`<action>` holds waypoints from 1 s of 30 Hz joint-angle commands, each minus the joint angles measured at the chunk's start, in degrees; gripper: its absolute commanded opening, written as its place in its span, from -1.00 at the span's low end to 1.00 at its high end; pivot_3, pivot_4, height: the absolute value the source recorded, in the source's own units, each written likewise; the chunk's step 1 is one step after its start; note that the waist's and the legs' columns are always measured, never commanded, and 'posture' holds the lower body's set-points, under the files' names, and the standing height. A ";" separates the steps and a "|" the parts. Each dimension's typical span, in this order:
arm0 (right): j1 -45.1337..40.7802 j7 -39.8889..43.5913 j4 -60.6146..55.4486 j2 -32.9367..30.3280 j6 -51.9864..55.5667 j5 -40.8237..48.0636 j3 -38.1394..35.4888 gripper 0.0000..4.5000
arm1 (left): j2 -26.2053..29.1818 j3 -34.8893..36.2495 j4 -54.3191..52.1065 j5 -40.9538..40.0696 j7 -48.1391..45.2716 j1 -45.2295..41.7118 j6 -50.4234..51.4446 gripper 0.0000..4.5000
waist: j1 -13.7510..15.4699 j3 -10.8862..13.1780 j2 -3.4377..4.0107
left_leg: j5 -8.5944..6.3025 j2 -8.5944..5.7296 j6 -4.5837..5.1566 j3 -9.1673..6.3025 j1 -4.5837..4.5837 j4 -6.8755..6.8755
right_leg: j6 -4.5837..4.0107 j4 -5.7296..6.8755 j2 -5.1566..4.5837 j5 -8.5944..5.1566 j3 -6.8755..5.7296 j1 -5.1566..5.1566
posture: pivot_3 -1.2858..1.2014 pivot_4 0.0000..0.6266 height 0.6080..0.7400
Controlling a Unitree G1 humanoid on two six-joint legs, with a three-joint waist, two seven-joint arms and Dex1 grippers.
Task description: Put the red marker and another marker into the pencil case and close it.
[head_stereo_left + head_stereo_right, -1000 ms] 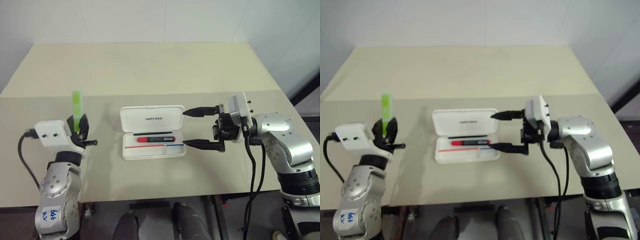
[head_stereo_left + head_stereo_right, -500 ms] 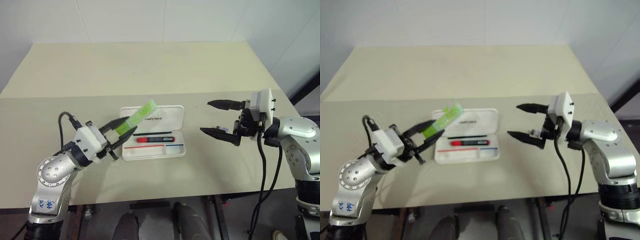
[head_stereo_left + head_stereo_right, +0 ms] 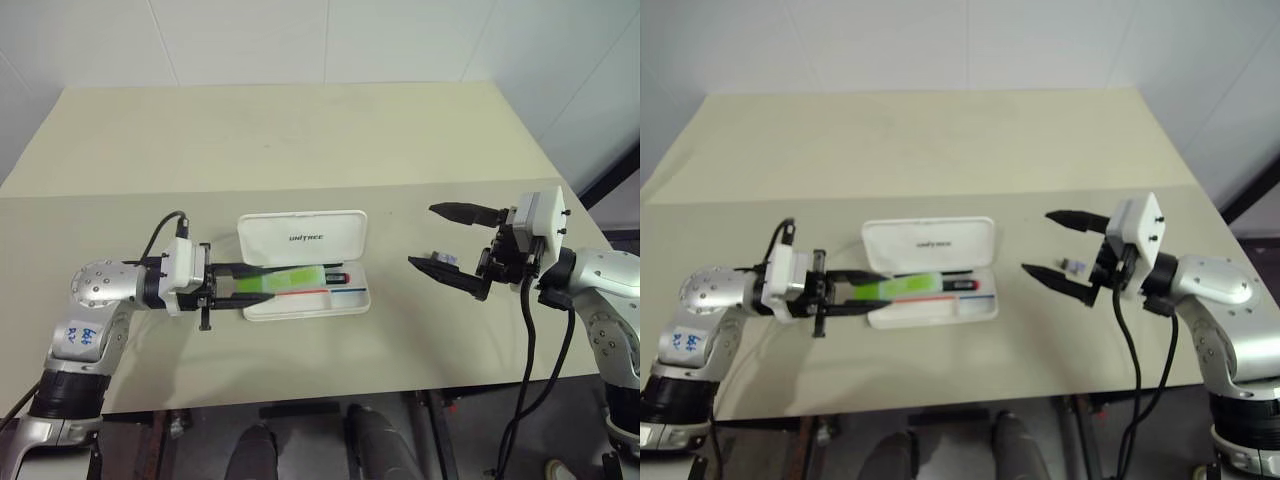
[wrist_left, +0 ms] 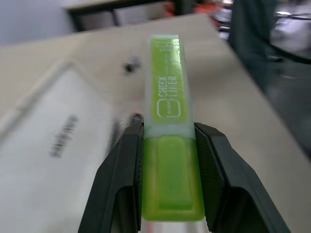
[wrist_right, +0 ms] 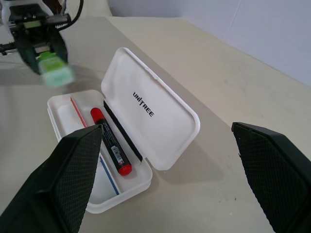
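The white pencil case (image 3: 303, 237) lies open in the middle of the table, lid tipped back. The red marker (image 5: 111, 141) rests in its tray, black barrel along the case. In the eye views the green marker (image 3: 290, 279) partly covers it. My left gripper (image 3: 262, 282) reaches in level from the left, shut on that green marker (image 4: 167, 111), which hangs lengthwise just over the tray's left half. I cannot tell whether it touches the tray. My right gripper (image 3: 421, 236) hovers open to the right of the case, well apart from it, nothing between its fingers (image 5: 73, 179).
The beige table (image 3: 300, 140) runs wide behind the case, with a seam across its middle. Its front edge (image 3: 300, 393) is close below the case. A white wall stands behind, and a dark strut (image 3: 610, 175) shows at the far right.
My left gripper swung from upright to level and moved right, bringing the green marker down over the case's tray. My right gripper drew back to the right, away from the case, staying open.
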 commanded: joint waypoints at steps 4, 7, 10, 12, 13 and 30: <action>1.13 -2.07 -3.88 -1.19 0.81 1.97 -3.01 1.00 | -0.33 -3.81 5.73 3.18 -5.82 -5.26 -2.37 -0.54 | 0.06 0.00 0.00 | -0.01 0.00 0.02 0.00 -0.02 0.02 | 0.04 -0.01 0.00 0.02 0.00 0.01 | 0.03 -0.52 1.00; 1.67 -2.60 -4.65 -1.33 1.23 2.27 -3.45 1.00 | -0.64 -5.29 7.42 6.39 -6.37 -5.64 -6.02 -0.54 | 0.05 0.00 0.00 | -0.02 0.00 0.03 0.00 -0.01 0.01 | 0.07 0.01 0.00 0.03 0.00 0.00 | 0.03 -0.52 1.00; 2.13 -3.23 -5.33 -1.34 1.60 2.45 -3.83 1.00 | -1.59 -6.24 8.81 9.63 -3.90 -5.91 -7.96 -0.54 | 0.09 0.00 0.00 | -0.02 0.00 0.03 0.00 0.00 0.02 | 0.09 0.01 0.00 0.04 0.00 0.01 | 0.03 -0.52 1.00; 2.56 -3.72 -5.94 -1.28 1.77 2.68 -4.00 1.00 | -2.23 -6.63 8.78 11.18 -1.85 -6.11 -7.52 -0.54 | 0.11 0.00 0.00 | -0.02 0.00 0.03 0.00 -0.01 0.04 | 0.09 0.02 0.00 0.04 0.00 0.01 | 0.03 -0.52 1.00; 2.80 -3.98 -6.24 -1.21 1.82 2.77 -4.05 1.00 | -2.61 -6.73 8.58 11.63 -0.86 -6.17 -6.86 -0.54 | 0.13 0.00 0.00 | -0.02 0.00 0.03 0.00 -0.01 0.05 | 0.11 0.02 0.00 0.05 0.00 0.01 | 0.03 -0.52 1.00; 2.77 -5.66 -6.93 -0.70 1.50 3.24 -3.06 1.00 | -2.88 -8.12 8.16 15.02 3.01 -7.58 -4.18 -0.54 | 0.19 0.00 0.00 | -0.02 0.00 0.03 -0.01 0.00 0.06 | 0.32 0.10 0.00 0.16 0.00 0.00 | 0.03 -0.52 1.00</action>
